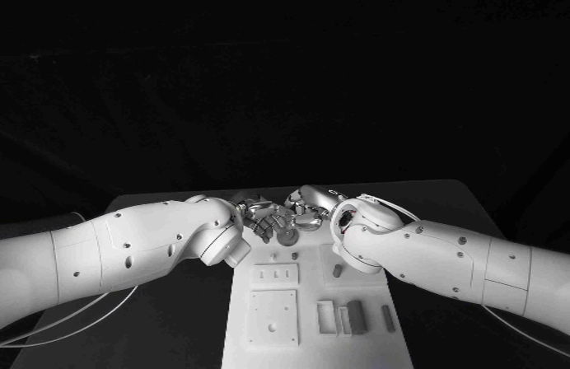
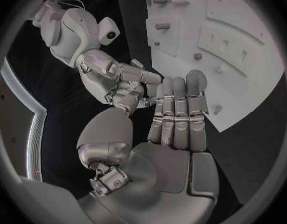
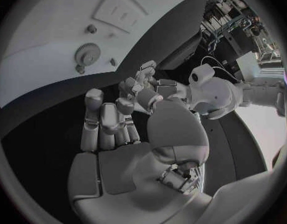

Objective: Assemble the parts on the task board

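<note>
White board (image 1: pixel 357 348) is lying on the black table (image 1: pixel 451 200), and both hands are hovering over its far end, fingertips nearly meeting. Left hand (image 1: pixel 263 218) is reaching in from its own side with its fingers held straight and close together, side by side; the left wrist view shows that palm (image 2: pixel 174 134) bare, nothing held in it. Right hand (image 1: pixel 311 212) is facing it, fingers loosely curled, and its wrist view shows that palm (image 3: pixel 118 154) equally bare. Whether the fingertips of the two hands are actually touching, I cannot tell; nor whether a small piece is sitting between them.

Just beneath the two hands, a gear (image 1: pixel 287 237) is lying on the board; in the right wrist view it is showing as a toothed disc (image 3: pixel 87 56) beyond that hand's fingertips, with small pegs (image 3: pixel 91 29) near it. Closer to the robot than the hands, a slotted plate (image 1: pixel 277 274) is sitting flat under the left forearm's side, and a larger square plate (image 1: pixel 272 318) in front of that. Under the right forearm's side, grey bars (image 1: pixel 357 316) are standing in a row beside a white block (image 1: pixel 325 316). Neither hand is touching any of these parts
</note>
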You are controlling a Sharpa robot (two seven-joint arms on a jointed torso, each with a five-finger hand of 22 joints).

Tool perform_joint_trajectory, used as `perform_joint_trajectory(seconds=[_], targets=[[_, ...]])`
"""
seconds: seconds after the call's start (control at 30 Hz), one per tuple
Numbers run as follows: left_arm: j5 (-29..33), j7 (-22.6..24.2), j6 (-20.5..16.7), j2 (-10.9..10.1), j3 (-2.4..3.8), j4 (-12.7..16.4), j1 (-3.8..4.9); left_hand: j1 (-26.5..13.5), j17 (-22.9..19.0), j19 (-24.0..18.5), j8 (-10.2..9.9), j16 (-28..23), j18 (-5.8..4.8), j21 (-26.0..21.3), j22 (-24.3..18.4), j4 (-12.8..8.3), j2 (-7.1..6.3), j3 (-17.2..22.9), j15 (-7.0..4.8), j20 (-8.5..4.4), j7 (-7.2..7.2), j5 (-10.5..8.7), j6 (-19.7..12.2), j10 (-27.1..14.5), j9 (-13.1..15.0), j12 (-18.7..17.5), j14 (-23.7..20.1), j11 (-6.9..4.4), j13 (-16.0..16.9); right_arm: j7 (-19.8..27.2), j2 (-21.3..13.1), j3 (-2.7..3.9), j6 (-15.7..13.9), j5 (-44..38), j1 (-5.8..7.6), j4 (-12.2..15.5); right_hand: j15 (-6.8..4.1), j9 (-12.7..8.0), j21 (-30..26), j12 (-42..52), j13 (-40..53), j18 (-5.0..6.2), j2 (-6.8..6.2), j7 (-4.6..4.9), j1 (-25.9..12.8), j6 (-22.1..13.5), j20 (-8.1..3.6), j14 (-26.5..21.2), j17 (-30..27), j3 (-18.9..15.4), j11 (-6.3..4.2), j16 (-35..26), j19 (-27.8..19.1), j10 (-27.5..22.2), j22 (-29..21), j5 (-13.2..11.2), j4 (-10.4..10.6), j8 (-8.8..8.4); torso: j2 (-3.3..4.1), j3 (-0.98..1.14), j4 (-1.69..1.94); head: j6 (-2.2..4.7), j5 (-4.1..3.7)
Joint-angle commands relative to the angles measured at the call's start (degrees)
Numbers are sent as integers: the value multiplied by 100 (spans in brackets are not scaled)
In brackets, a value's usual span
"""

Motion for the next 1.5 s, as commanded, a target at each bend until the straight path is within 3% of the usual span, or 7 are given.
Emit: perform_joint_trajectory(seconds=[0.03,0.93,1.1,1.27,1.5], targets=[[9,-27,37,21,5,7,3,60,-15,-35,-22,24,81,5,10,36,-15,73,-3,11,48,-29,-6,-23,7,-30,-42,11,13,-7,9,3,71,-89,-2,28,-32,302,5,-22,-7,111,25,165,-29,915,-34,22,-6,47,8,-24,2,30,51,16,-1,79,0,1,-4,-3,4],[-74,-191,130,49,5,20,4,-295,-91,-40,-52,127,94,-13,71,227,-368,-56,-14,1,38,-99,9,-13,76,-50,-69,0,105,-86,64,2,184,-187,-3,55,-33,304,4,-28,-10,111,19,160,-30,929,-37,37,-8,60,3,-26,10,42,50,27,-1,70,1,-3,-1,-13,-1],[-93,-252,119,48,6,15,4,-222,-104,-16,-54,167,100,-5,94,183,-267,-3,-23,-7,29,68,25,4,99,-48,-66,-10,135,-92,59,2,178,-199,-3,100,-33,305,3,-29,-11,111,17,160,-30,932,-37,39,-9,62,3,-27,11,44,50,30,-2,69,1,-1,3,-14,6],[-120,-281,147,47,6,12,4,-130,-111,3,-50,204,97,7,119,134,-144,54,-28,-9,24,92,46,24,119,-42,-56,-16,160,-103,48,2,165,-223,-8,145,-33,305,3,-29,-11,111,17,159,-30,934,-37,43,-6,64,2,-26,12,46,50,34,-2,68,1,0,3,-20,13],[-122,-258,110,51,6,16,4,-53,-117,29,-45,255,91,30,157,52,-95,73,-39,-18,13,87,77,53,143,-30,-40,-28,194,-110,41,2,181,-228,-17,208,-34,307,3,-31,-12,111,14,157,-31,941,-38,52,-4,68,0,-26,17,52,50,46,-1,66,0,2,-1,-19,16]])
